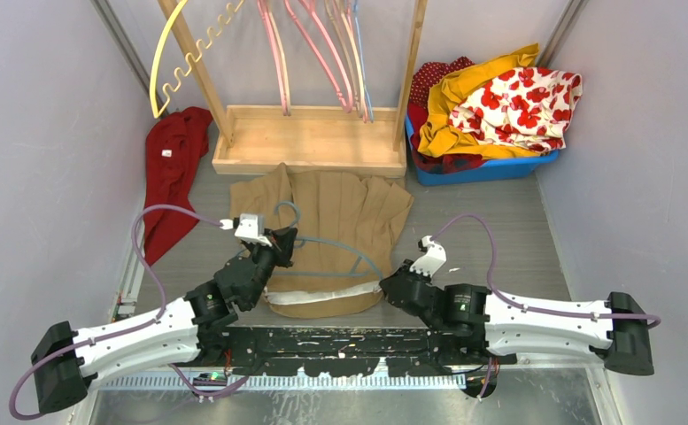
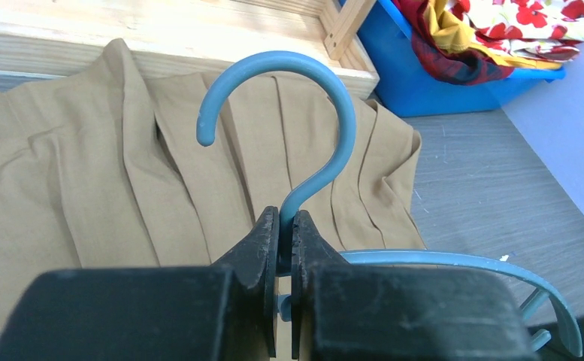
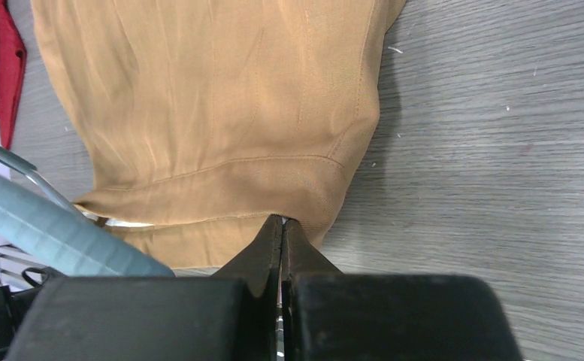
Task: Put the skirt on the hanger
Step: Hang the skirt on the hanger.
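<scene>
Skirt (image 1: 340,208) lies flat, waistband corner at tips of right gripper (image 3: 281,226); jaws together, apparently pinching thin edge. Left gripper (image 2: 285,229) clamps hanger (image 2: 328,101) neck, hook beyond tips. Risks: shallow pinch slips; hanger twists, misses waistband.

I've got both arms reaching low and forward, angled inward. My left gripper (image 2: 285,218) clamps the hanger (image 2: 345,128) by its neck; my right gripper (image 3: 282,219) has its fingers pressed together.
</scene>
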Controlling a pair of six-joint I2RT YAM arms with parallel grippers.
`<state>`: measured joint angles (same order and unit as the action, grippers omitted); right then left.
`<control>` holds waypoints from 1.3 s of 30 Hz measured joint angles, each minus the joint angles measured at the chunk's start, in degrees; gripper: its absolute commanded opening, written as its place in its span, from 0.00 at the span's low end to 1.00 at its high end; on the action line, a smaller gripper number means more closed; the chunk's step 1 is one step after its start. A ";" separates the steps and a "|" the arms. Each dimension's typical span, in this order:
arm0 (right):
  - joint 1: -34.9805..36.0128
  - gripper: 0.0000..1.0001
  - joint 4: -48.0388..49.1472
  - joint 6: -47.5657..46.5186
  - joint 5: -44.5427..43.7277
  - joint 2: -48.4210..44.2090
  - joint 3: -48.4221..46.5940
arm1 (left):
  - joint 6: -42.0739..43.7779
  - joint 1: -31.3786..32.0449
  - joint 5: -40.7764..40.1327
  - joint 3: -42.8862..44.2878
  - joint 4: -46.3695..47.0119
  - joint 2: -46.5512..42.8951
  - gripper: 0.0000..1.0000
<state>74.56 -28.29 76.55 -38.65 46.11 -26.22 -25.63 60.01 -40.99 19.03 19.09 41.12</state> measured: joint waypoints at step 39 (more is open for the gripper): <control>-21.62 0.01 3.23 -15.96 37.00 5.25 -8.13 | 13.49 0.00 11.69 -10.88 20.26 -2.10 0.00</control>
<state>52.95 -25.06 60.60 -1.65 51.35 -34.35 -12.14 60.01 -29.30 8.14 39.35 39.03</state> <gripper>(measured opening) 0.033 0.032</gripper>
